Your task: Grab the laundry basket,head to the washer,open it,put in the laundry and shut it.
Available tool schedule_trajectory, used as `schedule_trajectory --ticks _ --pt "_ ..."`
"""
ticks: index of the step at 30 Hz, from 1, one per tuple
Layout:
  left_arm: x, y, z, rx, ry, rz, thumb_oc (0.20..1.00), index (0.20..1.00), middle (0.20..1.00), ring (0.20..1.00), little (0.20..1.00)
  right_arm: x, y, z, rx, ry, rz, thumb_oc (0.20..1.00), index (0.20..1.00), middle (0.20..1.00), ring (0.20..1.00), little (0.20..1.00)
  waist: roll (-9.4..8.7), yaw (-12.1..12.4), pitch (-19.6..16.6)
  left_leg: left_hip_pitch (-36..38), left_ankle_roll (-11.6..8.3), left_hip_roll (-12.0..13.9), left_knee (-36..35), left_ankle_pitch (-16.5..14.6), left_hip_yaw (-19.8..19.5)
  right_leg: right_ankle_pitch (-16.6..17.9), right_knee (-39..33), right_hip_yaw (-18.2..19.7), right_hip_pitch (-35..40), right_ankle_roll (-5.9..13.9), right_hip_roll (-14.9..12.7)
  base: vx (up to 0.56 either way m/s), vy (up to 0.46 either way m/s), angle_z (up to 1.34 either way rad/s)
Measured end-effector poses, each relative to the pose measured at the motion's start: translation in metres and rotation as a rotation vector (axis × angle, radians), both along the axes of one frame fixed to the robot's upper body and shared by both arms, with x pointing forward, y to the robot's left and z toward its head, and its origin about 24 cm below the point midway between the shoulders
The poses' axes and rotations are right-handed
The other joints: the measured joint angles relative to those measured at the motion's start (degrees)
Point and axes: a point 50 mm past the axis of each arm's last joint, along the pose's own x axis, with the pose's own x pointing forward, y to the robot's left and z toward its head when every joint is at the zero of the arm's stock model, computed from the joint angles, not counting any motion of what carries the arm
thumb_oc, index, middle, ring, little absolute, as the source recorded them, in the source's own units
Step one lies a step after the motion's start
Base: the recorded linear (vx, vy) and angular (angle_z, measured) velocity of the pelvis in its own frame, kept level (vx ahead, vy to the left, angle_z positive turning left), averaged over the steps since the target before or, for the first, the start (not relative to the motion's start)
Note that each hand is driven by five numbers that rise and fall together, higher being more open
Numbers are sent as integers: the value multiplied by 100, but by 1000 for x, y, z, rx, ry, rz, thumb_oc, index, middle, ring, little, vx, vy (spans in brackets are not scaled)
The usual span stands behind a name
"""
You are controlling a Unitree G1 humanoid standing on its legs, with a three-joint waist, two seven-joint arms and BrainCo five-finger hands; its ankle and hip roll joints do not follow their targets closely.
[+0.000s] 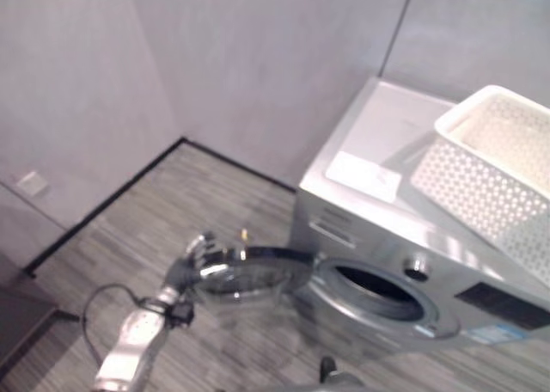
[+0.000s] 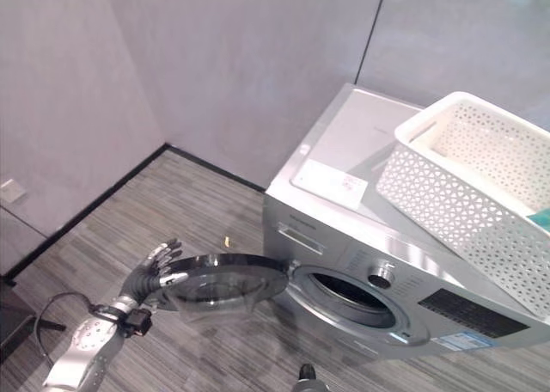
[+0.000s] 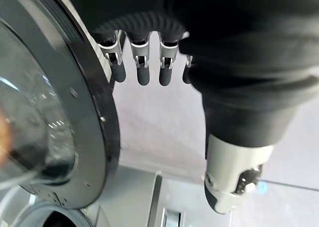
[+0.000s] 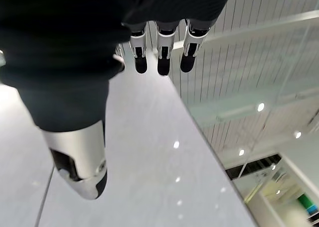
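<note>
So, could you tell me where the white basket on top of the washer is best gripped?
Probably by the raised rim of the laundry basket at its near end, from the washer's front. It lies tilted on the top, overhanging the front edge, so that rim looks nearest and unobstructed. The left hand is open by the door.

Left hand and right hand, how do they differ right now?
The left hand is at door height, its straight fingers beside the rim of the open washer door; the right hand is near nothing, with wall and ceiling lights beyond its fingers. Both have relaxed fingers and hold nothing, while the laundry basket sits on the washer.
</note>
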Motion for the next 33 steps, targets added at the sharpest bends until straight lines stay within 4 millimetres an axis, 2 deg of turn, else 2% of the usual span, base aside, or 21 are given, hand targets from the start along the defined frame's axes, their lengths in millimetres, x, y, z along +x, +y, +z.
schedule_trajectory --ticks 3,4,5,6,7,8,10,11,15,18,19,22,26,29,30,32,33 --pt "0 -1 0 0 12 -11 1000 1000 1000 1000 1000 4 -1 -5 32 54 38 1000 1000 1000 1000 1000 -86 -67 12 46 -1 -9 -103 0 -2 1 -9 7 -18 -2 -3 7 1 1" --pt "-1 -2 -1 2 17 -25 1000 1000 1000 1000 1000 9 -3 -13 74 110 88 1000 1000 1000 1000 1000 -143 -103 -23 61 -2 -11 -197 -1 -2 3 -40 13 -25 -4 -2 22 14 5" --pt "-1 -2 -2 3 20 -28 1000 1000 1000 1000 1000 11 -5 -16 93 135 107 940 940 940 940 940 -174 -100 -41 60 -6 -13 -234 -4 0 6 -59 19 -37 -8 -3 0 0 0" --pt "-2 -1 -2 8 27 -32 1000 1000 1000 1000 1000 13 -7 -20 130 161 144 1000 1000 1000 1000 1000 -217 -73 -70 58 -17 -22 -315 2 19 15 -104 41 -67 -19 -5 -6 19 -6" --pt "-3 0 -3 10 30 -31 1000 1000 1000 1000 1000 14 -8 -22 150 184 159 1000 1000 1000 1000 1000 -256 -71 -77 53 -84 -26 -353 36 57 39 -127 73 -100 -34 -1 -14 16 -13" --pt "-9 5 -5 14 44 -15 1000 1000 1000 1000 1000 22 -6 -28 158 294 167 1000 1000 1000 1000 1000 -313 -108 -46 58 -131 -25 -387 66 106 74 -133 126 -137 -42 6 -1 5 -21" --pt "-16 7 -9 21 74 -27 1000 1000 1000 1000 1000 26 -5 -34 171 368 181 1000 1000 1000 1000 1000 -389 -102 -71 53 -130 -20 -388 65 150 117 -194 176 -158 -63 19 -26 29 -20" --pt "-18 7 -11 20 83 -30 1000 1000 1000 1000 1000 26 -5 -34 174 376 186 1000 1000 1000 1000 1000 -439 -164 -83 60 -132 -21 -388 67 168 147 -225 191 -164 -58 27 -38 50 -3" --pt "-38 18 -15 34 129 -20 1000 1000 1000 1000 1000 37 9 -59 144 667 210 1000 1000 1000 1000 1000 -602 -493 -153 60 -177 27 -394 74 313 170 -217 323 -216 -62 89 -13 35 -16" --pt "-44 19 -17 32 148 -34 1000 1000 1000 1000 1000 34 9 -70 146 782 197 1000 1000 1000 1000 1000 -699 -520 -201 129 -196 40 -399 59 409 174 -215 379 -211 -59 102 -30 43 -19" --pt "-45 19 -17 34 150 -42 1000 1000 1000 1000 1000 31 8 -75 147 844 174 1000 1000 1000 1000 1000 -787 -570 -246 146 -211 38 -394 51 471 200 -207 466 -246 -51 122 -43 58 -23" --pt "-49 25 -16 62 166 -60 1000 1000 1000 1000 1000 32 13 -88 118 996 147 1000 1000 1000 1000 1000 -867 -515 -272 155 -210 17 -394 50 579 215 -198 532 -309 -53 107 -19 41 -19" --pt "-48 21 -17 61 169 -79 1000 1000 1000 1000 1000 37 16 -90 76 1078 114 1000 1000 1000 1000 1000 -876 -345 -275 239 -187 -37 -395 30 702 248 -213 658 -299 -21 78 -28 22 -16" --pt "-43 6 -20 42 169 -135 1000 1000 1000 1000 1000 42 11 -89 82 1081 79 1000 1000 1000 1000 1000 -690 -74 -247 219 -176 -115 -393 33 696 298 -260 657 -301 11 -8 -21 4 -1" --pt "-41 1 -20 33 165 -154 1000 1000 1000 1000 1000 42 7 -89 95 1076 66 1000 1000 1000 1000 1000 -606 65 -211 219 -168 -121 -393 30 691 306 -260 661 -290 12 -27 -25 -8 7" --pt "-38 -2 -19 30 157 -163 1000 1000 1000 1000 1000 46 4 -89 93 1091 36 1000 1000 1000 1000 1000 -425 183 -115 218 -144 -141 -394 36 619 308 -262 634 -276 16 -65 -15 -17 10" --pt "-35 -4 -18 30 148 -167 1000 1000 1000 1000 1000 46 -1 -89 119 1076 24 1000 1000 1000 1000 1000 -288 284 -50 182 -131 -153 -395 47 599 315 -261 597 -274 8 -83 -11 -24 18"
